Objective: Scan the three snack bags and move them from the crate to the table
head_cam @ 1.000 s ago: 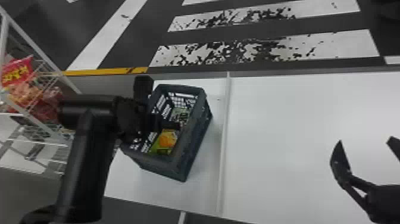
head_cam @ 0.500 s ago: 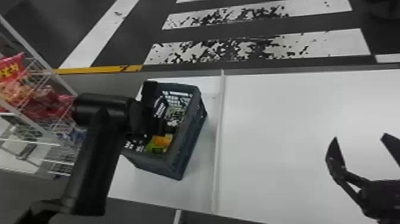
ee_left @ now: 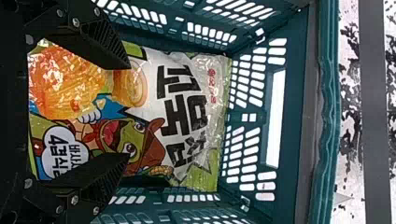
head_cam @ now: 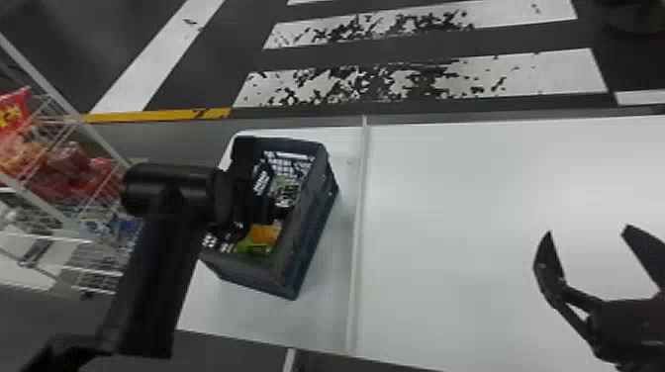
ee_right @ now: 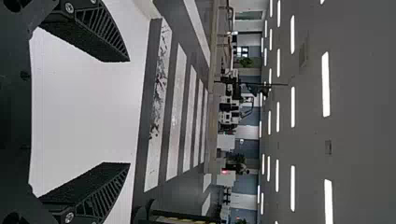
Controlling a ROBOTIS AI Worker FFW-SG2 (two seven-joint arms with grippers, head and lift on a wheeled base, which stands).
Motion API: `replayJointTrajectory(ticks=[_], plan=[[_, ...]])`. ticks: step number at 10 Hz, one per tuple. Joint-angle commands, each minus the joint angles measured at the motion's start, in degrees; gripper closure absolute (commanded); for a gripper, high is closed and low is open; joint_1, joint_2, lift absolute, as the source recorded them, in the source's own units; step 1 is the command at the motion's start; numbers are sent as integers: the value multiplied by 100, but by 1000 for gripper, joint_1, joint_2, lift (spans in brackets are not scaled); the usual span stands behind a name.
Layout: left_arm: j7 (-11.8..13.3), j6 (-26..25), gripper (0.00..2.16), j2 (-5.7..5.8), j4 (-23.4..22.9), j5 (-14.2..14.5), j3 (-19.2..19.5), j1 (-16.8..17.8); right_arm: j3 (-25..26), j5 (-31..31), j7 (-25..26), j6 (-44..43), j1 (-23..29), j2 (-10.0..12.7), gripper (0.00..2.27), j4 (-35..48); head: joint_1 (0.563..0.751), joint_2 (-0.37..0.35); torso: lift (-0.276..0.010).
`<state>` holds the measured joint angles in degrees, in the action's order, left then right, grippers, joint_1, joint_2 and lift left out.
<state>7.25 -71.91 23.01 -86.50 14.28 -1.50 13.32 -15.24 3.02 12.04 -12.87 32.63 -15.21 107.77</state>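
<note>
Table point(head_cam: 495, 198) stretches wide past the crate point(head_cam: 306, 217) rim (left gripper point(head_cam: 247, 198), right gripper point(head_cam: 589, 230): fingers apart).

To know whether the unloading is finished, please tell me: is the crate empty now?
Not empty. Inside the crate lies a white, green and orange snack bag, with the left gripper open over it.

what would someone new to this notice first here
Probably the snack bag with a cartoon face and bold black lettering, lying in the dark green crate between the left gripper's open fingers. Next, perhaps the speckled white stripes on the floor beyond the table, and the right gripper open above its bare white top.
</note>
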Motion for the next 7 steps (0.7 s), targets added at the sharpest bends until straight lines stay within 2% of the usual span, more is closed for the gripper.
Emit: replayJointTrajectory(ticks=[1, 2, 3, 4, 5, 7], plan=[[30, 58, 248, -15, 19, 5, 88, -120, -32, 6, 0, 18, -20, 0, 93, -19, 695, 266, -62], [66, 58, 248, -15, 10, 5, 88, -163, -41, -3, 9, 18, -29, 0, 93, -19, 695, 268, -62], [153, 58, 404, -15, 116, -4, 88, -163, -67, 6, 17, 18, -29, 0, 93, -28, 695, 273, -62], [180, 128, 1237, -24, 221, -12, 97, -155, -85, -3, 79, 0, -29, 0, 93, -45, 695, 275, -62], [206, 269, 1706, -42, 265, -30, 97, -172, -94, -3, 79, 0, -11, 0, 93, -54, 695, 277, -62], [285, 234, 1794, -33, 10, -56, 159, -269, -85, -3, 123, -211, 94, 0, 93, -45, 695, 277, -62]])
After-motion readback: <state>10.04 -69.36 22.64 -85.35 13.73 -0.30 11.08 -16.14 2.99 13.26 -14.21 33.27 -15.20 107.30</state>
